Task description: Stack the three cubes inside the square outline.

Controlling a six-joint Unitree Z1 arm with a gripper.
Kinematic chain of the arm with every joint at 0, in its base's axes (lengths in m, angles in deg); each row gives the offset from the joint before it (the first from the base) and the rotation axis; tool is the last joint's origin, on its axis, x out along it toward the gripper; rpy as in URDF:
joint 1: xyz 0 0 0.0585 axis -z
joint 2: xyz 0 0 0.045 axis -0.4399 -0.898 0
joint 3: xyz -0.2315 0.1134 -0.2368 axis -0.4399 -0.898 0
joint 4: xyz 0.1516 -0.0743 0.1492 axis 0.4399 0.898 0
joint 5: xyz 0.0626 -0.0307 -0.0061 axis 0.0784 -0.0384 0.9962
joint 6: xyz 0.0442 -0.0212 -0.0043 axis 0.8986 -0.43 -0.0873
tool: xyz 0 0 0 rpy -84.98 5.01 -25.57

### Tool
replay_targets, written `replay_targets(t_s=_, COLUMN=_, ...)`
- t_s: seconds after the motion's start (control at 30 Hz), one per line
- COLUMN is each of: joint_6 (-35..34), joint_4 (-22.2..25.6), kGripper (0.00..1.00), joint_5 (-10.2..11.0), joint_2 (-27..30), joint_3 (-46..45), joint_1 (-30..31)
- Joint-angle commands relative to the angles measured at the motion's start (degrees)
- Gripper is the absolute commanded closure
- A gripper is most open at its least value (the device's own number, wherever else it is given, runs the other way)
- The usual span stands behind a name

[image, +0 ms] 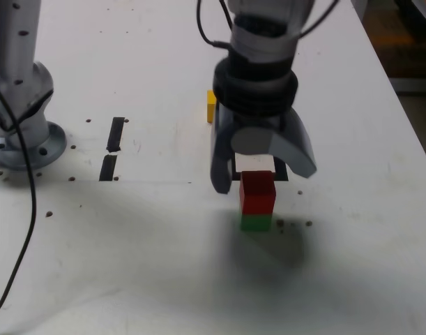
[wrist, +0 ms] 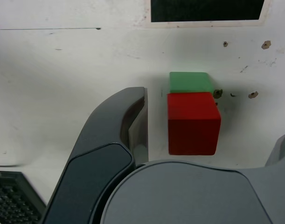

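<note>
We judge the main risk to be a knock rather than a miss. Our gripper hangs spread wide, holding nothing, with the red cube between its two fingers. That cube sits on the green cube, so a finger that meets the red face off-centre, or one finger arriving before the other, could push the red cube off its base or drag both along the white table.

In the wrist view the dark finger stands just beside the red cube with a thin strip of table showing between them. The other finger shows only as a sliver at the frame's edge, so we cannot tell how much room is left on that side. An uneven gap there would make a sideways shove likely when the jaws close.

A second risk is taking hold too low and catching the green cube as well.

The black square outline lies just behind the gripper in the exterior view, mostly hidden by it, and the red-on-green pair seems to stand in front of the frame rather than inside it. The yellow cube rests farther behind, partly covered by the wrist, apart from the other two.
</note>
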Motion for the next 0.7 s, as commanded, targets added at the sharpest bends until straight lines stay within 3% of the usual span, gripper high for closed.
replay_targets(t_s=0.0, joint_6=-0.1, joint_4=-0.7, kGripper=0.0, joint_5=-0.2, joint_2=-1.0, joint_3=0.2, joint_1=0.1)
replay_targets(t_s=0.33, joint_6=-0.1, joint_4=-1.9, kGripper=0.02, joint_5=-1.0, joint_2=-2.7, joint_3=-0.6, joint_1=0.1)
replay_targets(t_s=0.67, joint_6=-0.1, joint_4=-2.3, kGripper=0.14, joint_5=-3.3, joint_2=-3.4, joint_3=-2.5, joint_1=0.1)
